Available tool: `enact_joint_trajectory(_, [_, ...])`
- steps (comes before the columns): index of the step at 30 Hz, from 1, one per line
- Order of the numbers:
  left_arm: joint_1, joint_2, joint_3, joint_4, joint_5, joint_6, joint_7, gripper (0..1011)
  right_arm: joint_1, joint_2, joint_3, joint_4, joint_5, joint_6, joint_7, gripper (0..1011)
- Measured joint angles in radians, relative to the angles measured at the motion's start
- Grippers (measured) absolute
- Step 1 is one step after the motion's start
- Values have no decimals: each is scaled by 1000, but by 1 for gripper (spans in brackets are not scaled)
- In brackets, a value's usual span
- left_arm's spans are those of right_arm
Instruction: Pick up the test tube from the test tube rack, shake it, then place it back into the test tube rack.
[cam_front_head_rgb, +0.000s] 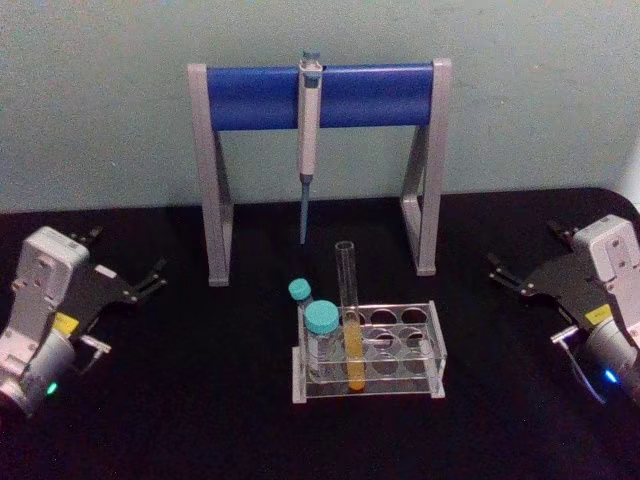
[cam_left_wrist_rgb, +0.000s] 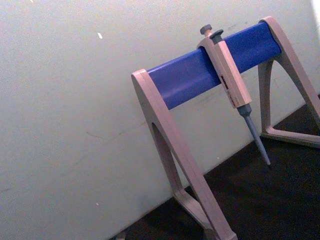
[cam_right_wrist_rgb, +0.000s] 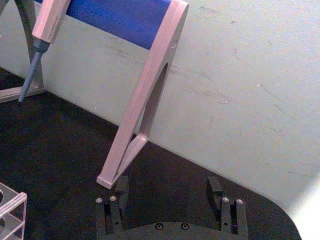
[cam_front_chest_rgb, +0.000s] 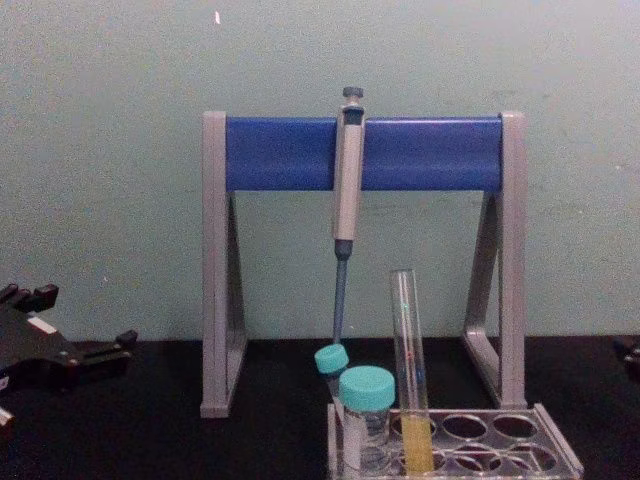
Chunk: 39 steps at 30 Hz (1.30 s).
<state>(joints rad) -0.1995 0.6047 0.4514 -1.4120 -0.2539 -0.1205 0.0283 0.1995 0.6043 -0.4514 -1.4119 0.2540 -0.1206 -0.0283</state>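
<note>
Nearest me, the test tube (cam_front_head_rgb: 349, 320) stands upright in the test tube rack (cam_front_head_rgb: 432, 350). I judge it untouched, so picking, shaking and returning are all left. Well out to either side, the left gripper (cam_front_head_rgb: 128, 252) and right gripper (cam_front_head_rgb: 522, 246) sit open and empty; the right wrist view confirms its spread fingers (cam_right_wrist_rgb: 215, 186), whereas the left wrist view faces the far pipette stand (cam_left_wrist_rgb: 190, 75).

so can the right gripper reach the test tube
Probably yes: the right gripper is open, and the holes of the test tube rack on its side of the test tube are empty.
</note>
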Motion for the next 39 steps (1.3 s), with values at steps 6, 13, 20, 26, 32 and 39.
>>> enact_joint_trajectory(6, [0,0,0,0,0,0,0,1001,0,0,0,0,0,0,0,1000])
enact_joint_trajectory(13, [0,0,0,0,0,0,0,1001,0,0,0,0,0,0,0,1000])
enact_joint_trajectory(20, [0,0,0,0,0,0,0,1001,0,0,0,0,0,0,0,1000])
enact_joint_trajectory(26, [0,0,0,0,0,0,0,1001,0,0,0,0,0,0,0,1000])
enact_joint_trajectory(32, [0,0,0,0,0,0,0,1001,0,0,0,0,0,0,0,1000])
enact_joint_trajectory(39, [0,0,0,0,0,0,0,1001,0,0,0,0,0,0,0,1000])
